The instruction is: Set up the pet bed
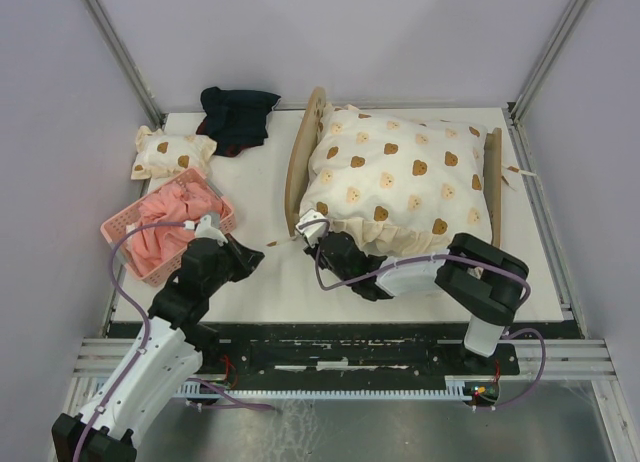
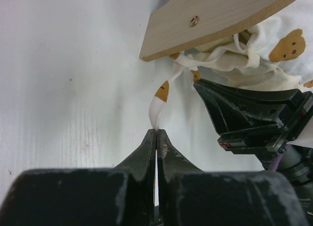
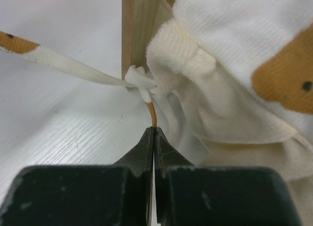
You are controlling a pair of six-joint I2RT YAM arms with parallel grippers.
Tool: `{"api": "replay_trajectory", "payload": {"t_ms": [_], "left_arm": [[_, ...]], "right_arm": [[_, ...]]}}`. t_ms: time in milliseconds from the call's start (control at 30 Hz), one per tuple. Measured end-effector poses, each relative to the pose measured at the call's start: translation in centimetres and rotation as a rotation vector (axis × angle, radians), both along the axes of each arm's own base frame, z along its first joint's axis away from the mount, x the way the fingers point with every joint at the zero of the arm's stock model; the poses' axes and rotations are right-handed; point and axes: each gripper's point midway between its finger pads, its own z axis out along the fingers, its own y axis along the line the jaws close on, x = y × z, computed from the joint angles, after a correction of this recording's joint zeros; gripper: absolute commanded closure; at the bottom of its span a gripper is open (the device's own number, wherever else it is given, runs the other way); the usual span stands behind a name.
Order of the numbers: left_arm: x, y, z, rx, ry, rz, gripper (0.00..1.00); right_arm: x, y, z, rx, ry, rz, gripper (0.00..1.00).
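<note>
The white wood-grain table carries the pet bed, a light plywood frame with an arched headboard. It stands centre-right, headboard to the left and low footboard to the right. A puffy cream quilt printed with brown bear faces fills the frame and spills over its near edge.

At the table's left edge sits a pink plastic lattice basket holding crumpled pink cloth. Behind it lies a small cream bear-print pillow, and beside that, at the back, a dark bundled garment. Only the overhead view takes these in.

My right gripper is at the near corner of the headboard. Its fingers are pressed together on a thin brown-and-cream tie end that hangs from a white knot against the plywood post.

My left gripper, just to the left over the bare table, is pinched shut on the tip of a long cream fabric tie with brown bear patches. That tie runs out from the same corner.

The left wrist view alone shows a brass screw in the plywood and the right gripper's black fingers beside the quilt's gathered edge; the right wrist view alone shows the knot close up
</note>
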Motion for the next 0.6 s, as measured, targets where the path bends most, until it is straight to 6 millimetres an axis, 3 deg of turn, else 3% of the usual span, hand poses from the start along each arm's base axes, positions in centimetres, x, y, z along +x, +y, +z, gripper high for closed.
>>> {"api": "replay_trajectory", "payload": {"t_ms": [267, 600], "left_arm": [[-0.2, -0.1, -0.3, -0.015, 0.014, 0.002, 0.97], [-0.4, -0.3, -0.6, -0.03, 0.027, 0.001, 0.97]], "right_arm": [[1.1, 1.3, -0.8, -0.024, -0.087, 0.053, 0.98], [1.8, 2.2, 1.0, 0.059, -0.127, 0.037, 0.98]]}}
